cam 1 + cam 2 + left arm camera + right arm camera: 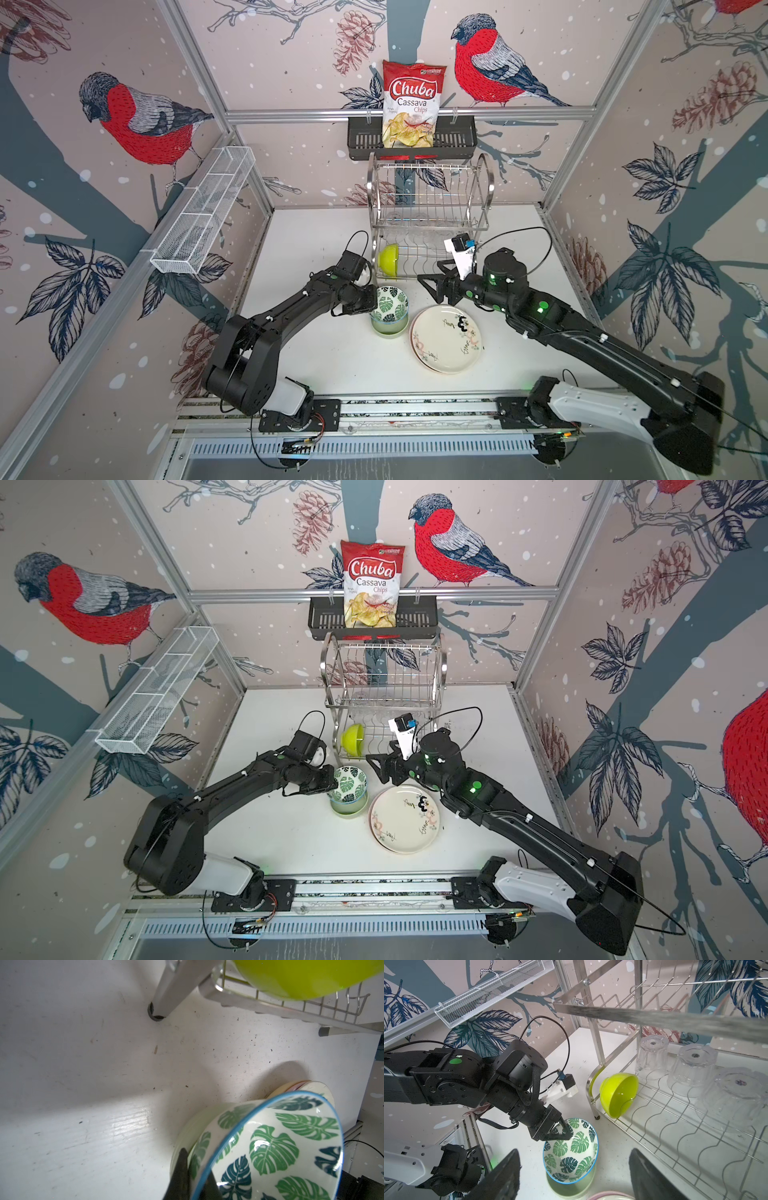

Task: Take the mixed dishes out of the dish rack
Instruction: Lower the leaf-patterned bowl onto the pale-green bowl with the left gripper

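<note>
Leaf-patterned bowl (390,305) sits tilted inside the pale green bowl (388,331) on the table (316,249), its rim pinched tight by the left gripper (567,1132). Just right, a cream doodled plate (446,338) tops a pink plate (604,1195). Behind, the dish rack (654,1016) holds in its lower tier a lime bowl (390,259) on its side and three upturned clear tumblers (692,1070). The right gripper (429,287) hovers empty, jaws spread wide, before that tier.

Both top views look down from high at the front toward the back, taking in the whole table (316,365) and the dish rack (430,226). The left wrist camera sits close over the leaf-patterned bowl (272,1147), facing the rack's foot. The right wrist camera looks across at that bowl and the lime bowl (618,1095), both seen in every view
</note>
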Robot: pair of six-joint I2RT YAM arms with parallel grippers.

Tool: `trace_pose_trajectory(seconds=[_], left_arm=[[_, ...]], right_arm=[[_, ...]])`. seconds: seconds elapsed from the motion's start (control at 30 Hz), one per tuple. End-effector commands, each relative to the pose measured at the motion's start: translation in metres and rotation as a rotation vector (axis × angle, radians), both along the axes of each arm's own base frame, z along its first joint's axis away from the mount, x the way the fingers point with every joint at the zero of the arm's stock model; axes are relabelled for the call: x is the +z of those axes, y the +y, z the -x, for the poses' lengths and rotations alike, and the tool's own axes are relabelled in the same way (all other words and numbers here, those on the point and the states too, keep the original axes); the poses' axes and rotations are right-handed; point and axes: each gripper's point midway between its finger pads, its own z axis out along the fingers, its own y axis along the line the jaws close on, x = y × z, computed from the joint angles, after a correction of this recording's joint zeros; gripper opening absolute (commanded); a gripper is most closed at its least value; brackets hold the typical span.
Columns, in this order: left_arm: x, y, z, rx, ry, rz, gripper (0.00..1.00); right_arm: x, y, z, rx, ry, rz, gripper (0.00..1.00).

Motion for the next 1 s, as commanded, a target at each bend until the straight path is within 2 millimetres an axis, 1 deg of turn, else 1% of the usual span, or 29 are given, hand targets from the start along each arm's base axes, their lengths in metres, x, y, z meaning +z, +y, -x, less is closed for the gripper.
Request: trace_pose_trajectory(seconds=[0.0,0.07,0.33,0.47,0.63,0.87,0.97], left_arm=[[0.002,-0.003,-0.004,-0.012,-0.019,0.011,0.00],[0.002,-0.003,-0.004,-0.011,-0.022,0.008,0.00],[0.000,0.000,-0.002,-0.006,-0.029,-0.015,0.00],[0.003,-0.001,-0.001,-0.008,-0.037,-0.015,0.08],[0.004,-0.002,-0.001,-0.011,-0.041,-0.014,0.12],[0.008,-0.005,0.000,-0.015,-0.054,-0.014,0.19],[0.010,-0.005,0.000,-0.015,-0.056,-0.018,0.21]], right_arm=[[0.009,0.002,-0.002,0.002,-0.013,-0.038,0.83],[0.006,0.003,-0.002,0.003,-0.006,-0.035,0.82],[0.005,0.010,-0.005,0.016,0.003,-0.037,0.83],[0.003,0.013,-0.006,0.021,0.010,-0.034,0.82],[0.002,0.014,-0.007,0.022,0.015,-0.033,0.83],[0.000,0.014,-0.007,0.019,0.020,-0.032,0.83],[0.000,0.014,-0.007,0.020,0.020,-0.032,0.83]])
